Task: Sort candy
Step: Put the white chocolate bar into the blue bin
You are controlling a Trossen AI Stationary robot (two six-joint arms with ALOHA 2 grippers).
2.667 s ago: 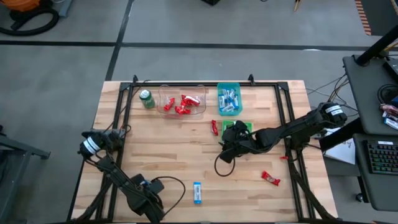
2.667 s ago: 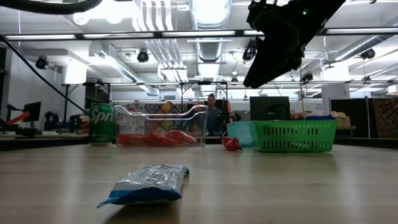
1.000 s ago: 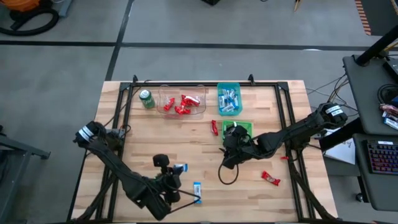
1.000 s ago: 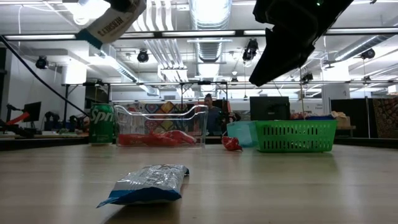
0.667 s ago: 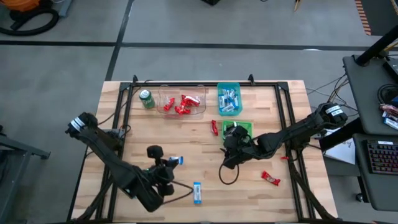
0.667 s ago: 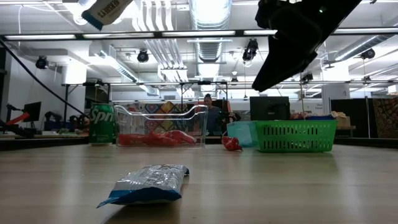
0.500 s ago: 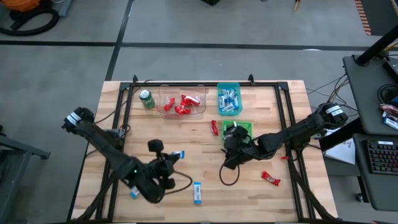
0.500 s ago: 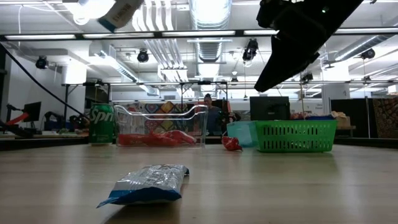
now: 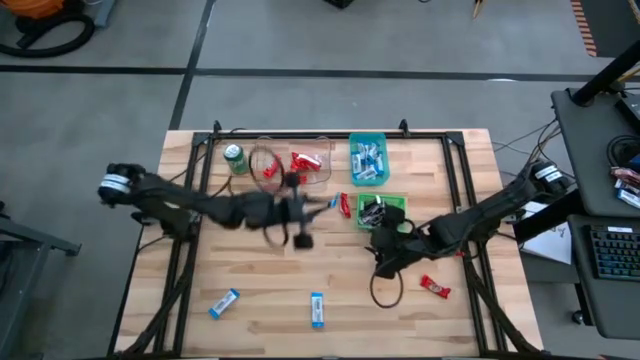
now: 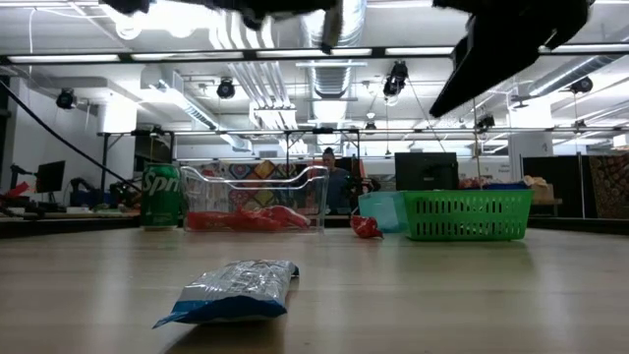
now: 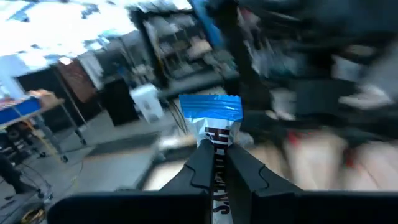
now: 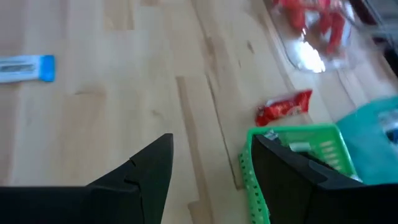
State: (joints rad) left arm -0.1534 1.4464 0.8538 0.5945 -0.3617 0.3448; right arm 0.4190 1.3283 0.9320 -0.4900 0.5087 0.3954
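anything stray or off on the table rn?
Yes, loose candy outside the bins: two light blue-and-white wrapped bars near the front edge, a shiny red bar front right, another red one beside the green mesh basket. The left pincer is shut on a blue-and-white bar.

I work in an open robotics lab with an industrial ceiling: past my left gripper (image 10: 329, 25), exposed ducts (image 10: 329, 39) and strip lights (image 10: 197, 54) run overhead. Beyond my wooden table (image 10: 413, 295), a person (image 10: 334, 177) sits among monitors (image 10: 425, 169) and cluttered benches. Seen from above, the black-framed table stands on grey concrete floor (image 9: 330, 100), and beyond my right arm is a desk with a keyboard (image 9: 612, 250).
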